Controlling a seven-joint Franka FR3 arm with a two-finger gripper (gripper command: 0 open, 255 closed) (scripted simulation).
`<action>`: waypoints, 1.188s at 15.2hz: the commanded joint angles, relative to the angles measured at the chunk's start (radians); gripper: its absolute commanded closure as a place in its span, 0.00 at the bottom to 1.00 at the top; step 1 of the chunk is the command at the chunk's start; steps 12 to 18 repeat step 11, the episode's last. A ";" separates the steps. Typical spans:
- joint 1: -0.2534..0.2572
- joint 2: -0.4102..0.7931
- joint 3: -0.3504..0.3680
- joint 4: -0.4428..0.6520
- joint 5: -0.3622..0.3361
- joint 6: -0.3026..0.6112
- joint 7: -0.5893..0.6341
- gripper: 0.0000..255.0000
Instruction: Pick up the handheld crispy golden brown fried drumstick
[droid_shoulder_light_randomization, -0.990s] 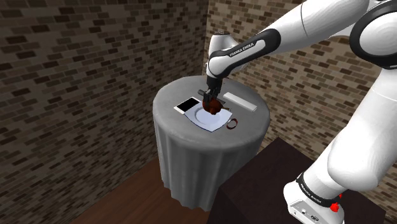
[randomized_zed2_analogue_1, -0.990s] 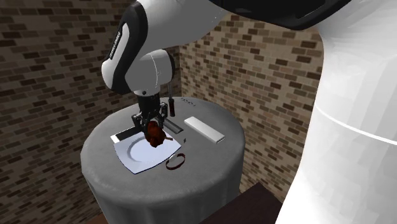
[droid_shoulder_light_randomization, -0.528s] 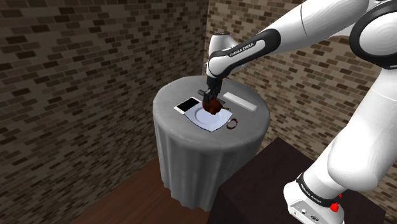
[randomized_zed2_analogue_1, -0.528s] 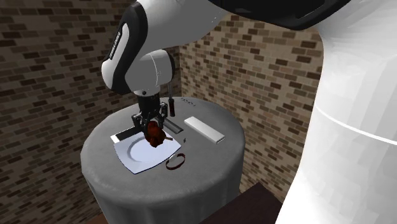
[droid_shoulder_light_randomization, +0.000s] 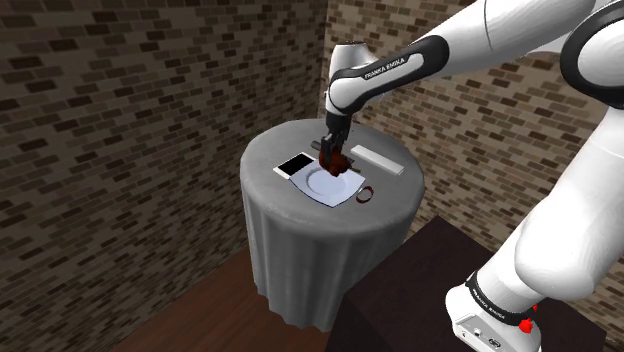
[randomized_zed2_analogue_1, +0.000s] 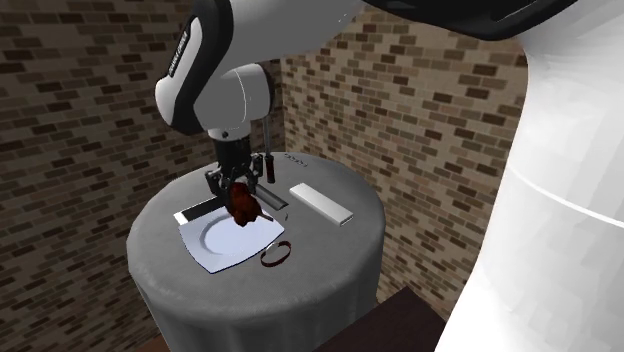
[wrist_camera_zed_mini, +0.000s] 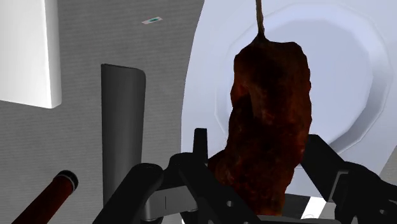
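arm (droid_shoulder_light_randomization: 450, 45): white, dark joints, reaching from the stand (droid_shoulder_light_randomization: 495, 315) out over the worktop (droid_shoulder_light_randomization: 395, 195) | wrist: bent downward, aimed at the worktop | hand (droid_shoulder_light_randomization: 335, 158): black, poised above the worktop's middle | fingers (wrist_camera_zed_mini: 201, 143): pressed against both sides of the dark brown drumstick (wrist_camera_zed_mini: 267, 121)

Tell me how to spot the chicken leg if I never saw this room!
Look for the round table draped in grey cloth, then the white plate on it. Just above the plate, the black gripper clasps the drumstick: the one lumpy, dark reddish-brown thing, unlike the flat white bar and thin dark ring nearby.
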 joint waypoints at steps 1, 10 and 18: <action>0.001 -0.014 0.001 0.014 0.000 -0.028 0.002 1.00; 0.001 -0.059 0.001 0.073 -0.001 -0.132 0.003 1.00; 0.001 -0.059 0.001 0.073 -0.001 -0.132 0.003 1.00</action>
